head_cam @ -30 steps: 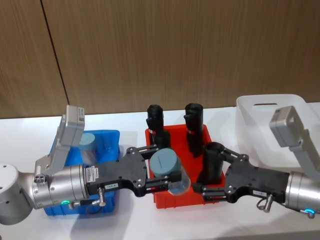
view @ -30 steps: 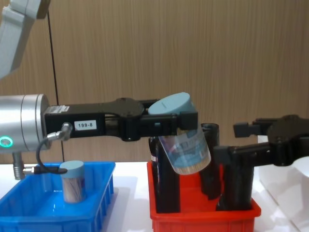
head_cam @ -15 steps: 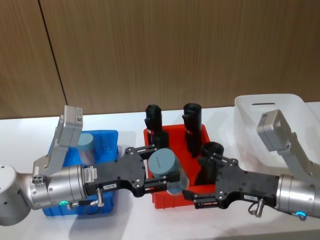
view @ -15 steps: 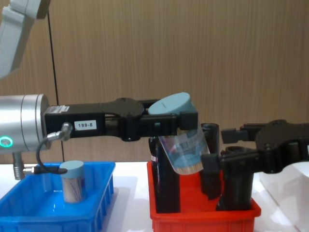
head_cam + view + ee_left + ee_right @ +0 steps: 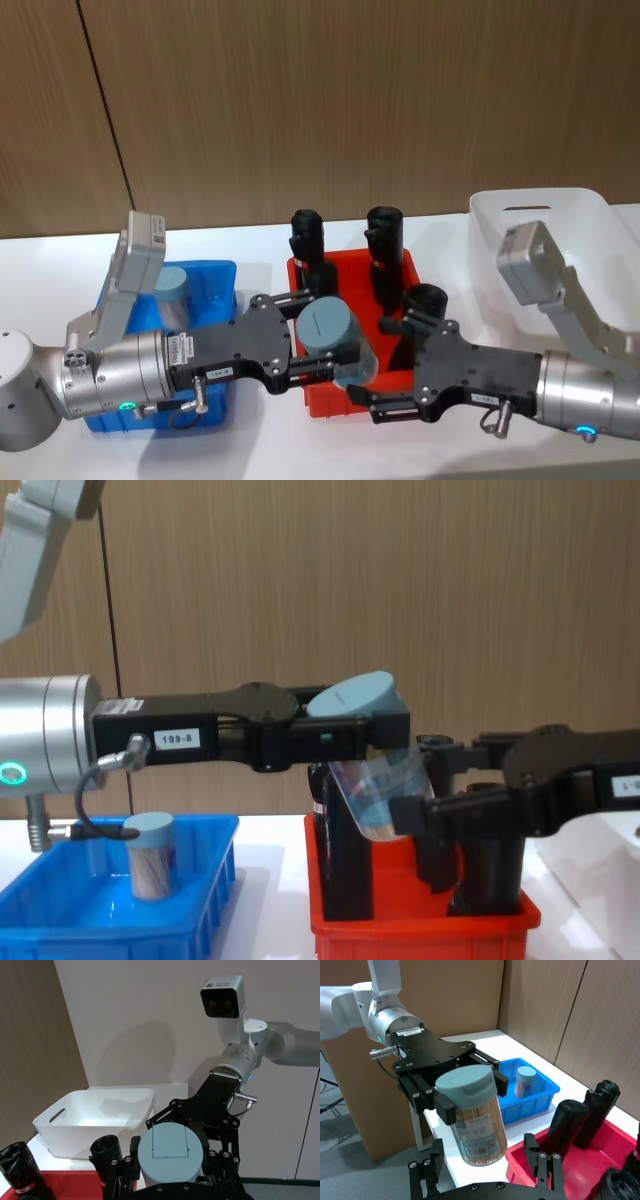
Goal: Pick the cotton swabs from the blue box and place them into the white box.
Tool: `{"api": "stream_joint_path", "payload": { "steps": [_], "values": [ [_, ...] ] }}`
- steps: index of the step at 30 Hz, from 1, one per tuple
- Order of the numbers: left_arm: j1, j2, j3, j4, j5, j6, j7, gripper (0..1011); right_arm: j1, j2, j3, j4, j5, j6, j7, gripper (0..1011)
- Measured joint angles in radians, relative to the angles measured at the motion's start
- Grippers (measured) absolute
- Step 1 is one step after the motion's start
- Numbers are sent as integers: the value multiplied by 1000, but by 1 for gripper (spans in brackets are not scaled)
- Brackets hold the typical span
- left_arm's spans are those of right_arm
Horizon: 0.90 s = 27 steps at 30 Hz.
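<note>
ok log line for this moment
left gripper: shut on clear pale-blue-lidded cotton swab jar, tilted above red plastic bin | right gripper: open, facing jar | blue ribbed box: second jar upright inside

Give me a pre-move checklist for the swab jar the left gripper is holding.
1. Left gripper grip on the clear plastic cotton swab jar with the pale-blue lid: ok. It is clamped just below the lid, and the jar is tilted above the red plastic bin.
2. Right gripper ready to take: ok, jaws open beside the jar's lower body.
3. Jar centred between the right jaws: cannot tell.
4. Clearance from the black rolls in the red bin: cannot tell; the right gripper is close to them.
5. Milky-white plastic box open-topped on the right: ok.
6. Second swab jar upright in the bright blue bin: ok.
</note>
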Motion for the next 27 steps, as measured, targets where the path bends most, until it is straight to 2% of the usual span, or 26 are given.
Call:
{"api": "stream_joint_path", "payload": {
  "steps": [27],
  "values": [
    [0,0,0,0,0,0,0,664,43,-45,-50,46,-33,-22,-8,1002]
  ]
}}
